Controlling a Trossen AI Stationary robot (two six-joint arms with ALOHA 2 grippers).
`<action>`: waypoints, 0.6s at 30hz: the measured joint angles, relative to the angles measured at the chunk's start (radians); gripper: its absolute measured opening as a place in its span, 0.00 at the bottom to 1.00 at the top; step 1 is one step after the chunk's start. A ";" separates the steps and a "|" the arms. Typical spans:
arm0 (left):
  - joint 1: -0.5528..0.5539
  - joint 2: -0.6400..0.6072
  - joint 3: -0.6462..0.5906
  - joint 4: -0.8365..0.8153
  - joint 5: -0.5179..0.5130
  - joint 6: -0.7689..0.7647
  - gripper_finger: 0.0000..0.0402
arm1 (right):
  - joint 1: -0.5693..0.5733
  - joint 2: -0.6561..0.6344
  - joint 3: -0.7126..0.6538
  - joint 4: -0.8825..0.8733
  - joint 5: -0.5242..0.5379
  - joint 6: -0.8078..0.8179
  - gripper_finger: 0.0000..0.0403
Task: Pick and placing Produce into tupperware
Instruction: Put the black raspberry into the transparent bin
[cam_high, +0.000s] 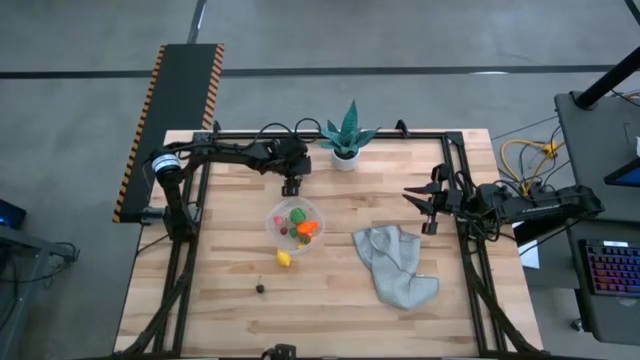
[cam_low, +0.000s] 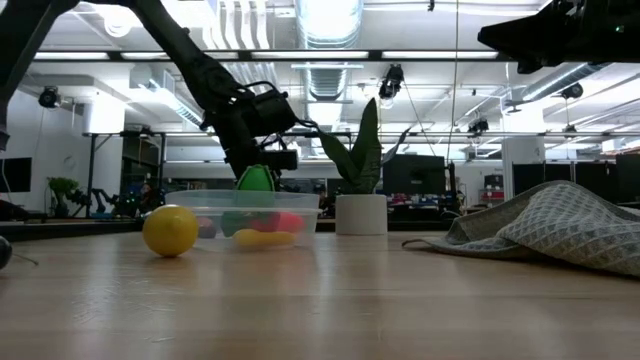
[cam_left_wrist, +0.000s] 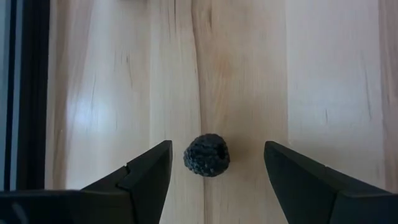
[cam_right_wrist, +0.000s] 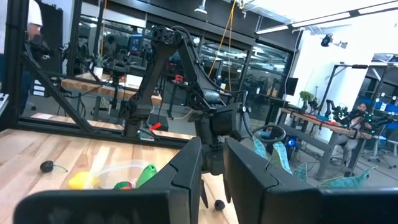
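The tupperware (cam_high: 296, 226) is a clear round container on the table. It holds green, orange, red and pink produce (cam_high: 303, 222). A yellow piece (cam_high: 284, 258) and a small dark stemmed piece (cam_high: 260, 288) lie on the wood nearer the table's near edge. A dark bumpy berry (cam_left_wrist: 206, 155) rests on the table between the tupperware and the plant. My left gripper (cam_left_wrist: 217, 144) is open and points down over it, one finger on each side, apart from it. My right gripper (cam_high: 418, 207) is nearly shut and hovers above the table's right part, far from the produce.
A spiky green plant in a white pot (cam_high: 346, 158) stands near the far edge, close behind my left gripper. A crumpled grey cloth (cam_high: 395, 262) lies right of the tupperware. Black frame rails (cam_high: 190, 250) run along the table's left and right sides.
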 joint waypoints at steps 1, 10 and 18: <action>0.000 0.000 0.000 0.000 0.000 0.000 0.60 | 0.000 0.000 0.000 0.000 0.000 0.000 0.15; 0.004 0.015 -0.003 0.003 0.023 0.002 0.60 | 0.000 0.000 0.000 -0.009 0.000 0.000 0.15; 0.005 0.021 -0.003 0.019 0.026 0.003 0.60 | 0.000 0.000 0.000 -0.011 0.000 -0.001 0.15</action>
